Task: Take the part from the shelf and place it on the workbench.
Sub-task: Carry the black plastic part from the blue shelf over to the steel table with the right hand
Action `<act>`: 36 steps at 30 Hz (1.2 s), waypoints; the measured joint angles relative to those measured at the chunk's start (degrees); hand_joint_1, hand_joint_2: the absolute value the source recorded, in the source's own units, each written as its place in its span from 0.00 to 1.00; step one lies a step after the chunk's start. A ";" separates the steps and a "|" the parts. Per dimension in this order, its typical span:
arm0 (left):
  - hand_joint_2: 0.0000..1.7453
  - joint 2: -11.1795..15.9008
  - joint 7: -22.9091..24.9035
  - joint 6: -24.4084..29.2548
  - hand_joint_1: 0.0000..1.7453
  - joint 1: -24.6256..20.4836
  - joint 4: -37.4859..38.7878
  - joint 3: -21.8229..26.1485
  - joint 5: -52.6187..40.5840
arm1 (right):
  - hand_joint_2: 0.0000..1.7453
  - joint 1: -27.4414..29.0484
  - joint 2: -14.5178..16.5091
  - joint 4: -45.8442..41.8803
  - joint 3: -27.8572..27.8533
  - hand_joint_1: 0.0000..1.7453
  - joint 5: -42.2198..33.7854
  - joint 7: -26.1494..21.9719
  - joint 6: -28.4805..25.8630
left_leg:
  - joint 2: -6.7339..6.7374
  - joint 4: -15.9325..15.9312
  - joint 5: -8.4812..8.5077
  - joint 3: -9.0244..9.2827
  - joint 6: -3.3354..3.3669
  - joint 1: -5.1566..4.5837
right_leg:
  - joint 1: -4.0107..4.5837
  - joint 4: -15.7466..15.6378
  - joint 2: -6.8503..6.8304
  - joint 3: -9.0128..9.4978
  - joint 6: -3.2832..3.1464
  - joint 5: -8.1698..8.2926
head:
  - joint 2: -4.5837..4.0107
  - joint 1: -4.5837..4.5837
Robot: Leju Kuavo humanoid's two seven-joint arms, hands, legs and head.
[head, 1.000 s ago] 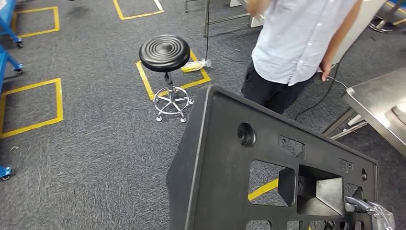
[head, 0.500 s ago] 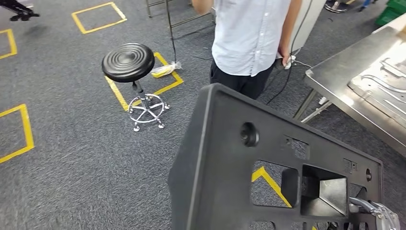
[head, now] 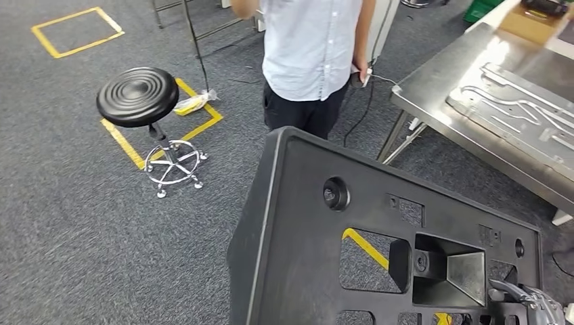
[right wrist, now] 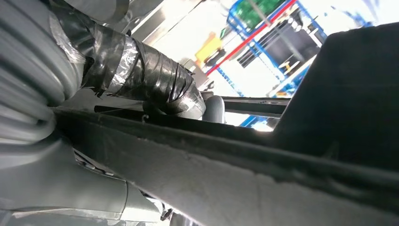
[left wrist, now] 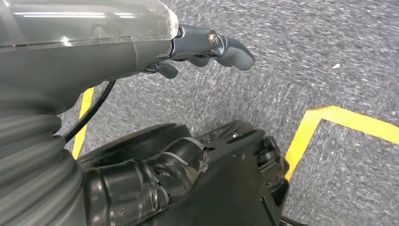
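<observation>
- The big black part (head: 379,237) is up in the air over the grey floor (head: 81,230), tilted.
- The right hand (head: 531,305) holds the part at its lower corner.
- The left hand (left wrist: 207,44) hangs over the floor with open fingers, holding nothing.
- The metal table (head: 433,95) is near, on the right.
- A person (head: 311,54) stands beside a black stool (head: 139,95).
</observation>
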 joint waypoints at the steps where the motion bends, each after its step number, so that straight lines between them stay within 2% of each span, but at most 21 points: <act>1: 1.00 -0.01 0.00 -0.01 0.00 -0.02 0.00 0.01 -0.04 | 1.00 -0.02 0.00 0.00 -0.08 1.00 -0.01 0.00 0.00 | 0.57 -0.04 -0.22 0.27 -0.15 -0.05 | 0.26 -4.04 -1.30 2.11 -0.38 1.63 | 0.00 -0.01; 3: 1.00 -0.01 0.00 -0.01 0.00 -0.07 0.00 0.02 -0.05 | 1.00 -0.03 0.01 -0.02 -0.17 1.00 -0.02 -0.01 0.01 | 1.53 -0.08 -0.63 0.71 -0.62 -0.25 | 0.93 -9.37 -3.18 4.77 -1.23 3.17 | 0.00 -0.01; 4: 1.00 -0.01 0.01 -0.01 0.00 -0.12 0.00 0.03 -0.04 | 1.00 -0.03 0.01 -0.03 -0.21 1.00 -0.03 0.00 0.02 | 1.98 -0.14 -0.75 0.86 -0.89 -0.33 | 1.22 -9.99 -3.49 4.98 -1.55 2.98 | 0.00 -0.02; 6: 1.00 0.01 0.01 -0.01 0.00 -0.36 0.00 0.04 -0.04 | 1.00 0.06 0.01 -0.09 -0.37 1.00 -0.04 0.00 0.01 | 2.71 -0.36 -0.96 1.36 -1.50 -0.40 | 1.12 -10.34 -2.24 4.93 -2.06 3.20 | 0.00 -0.03; 7: 1.00 0.02 -0.01 -0.03 0.00 -0.44 0.00 0.05 -0.05 | 1.00 0.12 0.02 -0.15 -0.45 1.00 -0.04 0.01 -0.02 | 1.99 -0.10 -1.36 1.45 -1.79 -0.38 | 0.88 -10.70 -1.66 5.11 -2.37 3.35 | 0.00 -0.03; 9: 1.00 0.03 -0.06 -0.16 0.00 -0.46 0.00 0.06 -0.06 | 1.00 0.12 0.02 -0.27 -0.54 1.00 0.02 0.01 -0.06 | -0.96 3.52 -3.78 -0.02 -2.17 -0.29 | 0.38 -11.39 -0.50 5.51 -3.00 3.70 | 0.00 -0.08; 10: 1.00 0.03 -0.09 -0.28 0.00 -0.39 0.00 0.07 -0.06 | 1.00 0.10 0.02 -0.30 -0.55 1.00 0.06 0.00 -0.07 | -2.43 6.94 -5.53 -1.65 -2.22 -0.23 | 0.42 -11.45 0.08 5.53 -3.16 3.71 | 0.00 -0.09; 12: 1.00 0.08 -0.11 -0.49 0.00 -0.14 0.00 0.09 -0.06 | 1.00 0.08 0.02 -0.31 -0.57 1.00 0.11 0.00 -0.05 | -3.29 13.94 -8.04 -5.38 -2.31 -0.21 | 0.49 -11.35 1.52 5.49 -3.32 3.68 | -0.01 -0.10; 14: 1.00 0.15 -0.11 -0.57 0.00 0.07 0.00 0.11 -0.05 | 1.00 0.10 0.02 -0.31 -0.60 1.00 0.11 0.00 -0.04 | -3.38 14.69 -6.47 -6.40 -2.29 -0.21 | 0.51 -11.04 3.19 5.49 -3.30 3.58 | -0.01 -0.10; 15: 1.00 0.18 -0.13 -0.62 0.00 0.10 0.00 0.12 -0.04 | 1.00 0.10 0.02 -0.31 -0.61 1.00 0.11 0.00 -0.03 | -3.61 11.91 -4.23 -5.42 -2.19 -0.20 | 0.49 -10.80 4.04 5.48 -3.20 3.48 | -0.01 -0.10; 17: 1.00 0.22 -0.19 -0.75 0.00 0.07 0.00 0.14 -0.03 | 1.00 0.09 0.02 -0.30 -0.62 1.00 0.10 0.01 -0.03 | -5.73 4.61 -0.52 -2.60 -1.87 -0.15 | 0.48 -10.11 5.41 5.29 -2.82 3.17 | 0.00 -0.10; 19: 1.00 0.26 -0.28 -0.85 0.00 -0.03 0.00 0.15 -0.04 | 1.00 0.08 0.02 -0.29 -0.64 1.00 0.09 0.00 -0.03 | -7.46 1.21 0.41 -1.31 -1.39 -0.20 | 0.41 -9.69 6.49 4.86 -2.19 3.07 | 0.00 -0.08; 21: 1.00 0.30 -0.34 -0.85 0.00 -0.19 0.00 0.16 -0.05 | 1.00 0.11 0.01 -0.29 -0.66 1.00 0.09 -0.01 -0.02 | -6.83 0.94 0.50 -1.13 -0.76 -0.30 | 0.29 -9.79 7.56 4.55 -1.43 3.30 | 0.00 -0.07; 22: 1.00 0.31 -0.35 -0.85 0.00 -0.25 0.00 0.17 -0.04 | 1.00 0.18 0.01 -0.30 -0.66 1.00 0.09 -0.01 -0.02 | -6.19 0.64 0.70 -0.99 -0.38 -0.23 | 0.32 -9.64 7.33 4.43 -1.12 3.22 | 0.00 -0.03; 24: 1.00 0.31 -0.36 -0.87 0.00 -0.24 0.00 0.20 -0.05 | 1.00 0.19 0.00 -0.31 -0.67 1.00 0.09 -0.01 -0.02 | -4.75 -0.07 1.13 -0.73 0.35 0.05 | 0.42 -6.95 4.83 3.08 -0.56 1.48 | 0.00 0.22; 26: 1.00 0.32 -0.37 -0.95 0.00 -0.08 0.00 0.20 -0.06 | 1.00 0.05 0.00 -0.30 -0.68 1.00 0.09 -0.01 -0.02 | -3.23 -0.31 1.18 -0.66 0.62 0.05 | 0.27 -0.38 1.80 -0.17 0.00 -1.97 | 0.00 0.43; 28: 1.00 0.35 -0.38 -1.02 0.00 0.12 0.00 0.21 -0.07 | 1.00 0.02 -0.01 -0.26 -0.70 1.00 0.09 -0.01 0.00 | -1.62 -0.27 1.00 -0.62 0.53 0.00 | 0.01 4.89 0.93 -2.90 0.41 -3.53 | 0.00 0.43; 30: 1.00 0.37 -0.40 -1.07 0.00 0.09 0.00 0.22 -0.06 | 1.00 0.06 -0.02 -0.23 -0.72 1.00 0.09 -0.01 0.02 | -0.15 -0.24 0.68 -0.32 0.35 0.00 | -0.09 2.28 0.38 -1.60 0.39 -0.96 | 0.00 0.43; 32: 1.00 0.34 -0.44 -1.10 0.00 -0.03 0.00 0.22 -0.06 | 1.00 0.02 -0.02 -0.21 -0.72 1.00 0.09 -0.01 0.03 | 1.02 -0.25 0.26 0.20 0.00 -0.12 | 0.29 -5.59 -1.70 2.61 -0.19 2.59 | 0.00 0.42; 34: 1.00 0.31 -0.46 -1.17 0.00 -0.08 0.00 0.22 -0.07 | 1.00 -0.04 -0.02 -0.21 -0.73 1.00 0.10 -0.01 0.06 | 1.95 -0.29 -0.14 0.68 -0.53 -0.33 | 0.87 -10.07 -3.40 4.86 -0.94 3.66 | 0.00 0.41; 36: 1.00 0.31 -0.48 -1.26 0.00 -0.24 0.00 0.22 -0.11 | 1.00 0.01 -0.02 -0.22 -0.74 1.00 0.10 -0.01 0.04 | 2.99 -0.55 -0.37 1.21 -1.10 -0.48 | 1.09 -10.57 -2.71 4.83 -1.48 3.51 | 0.00 0.41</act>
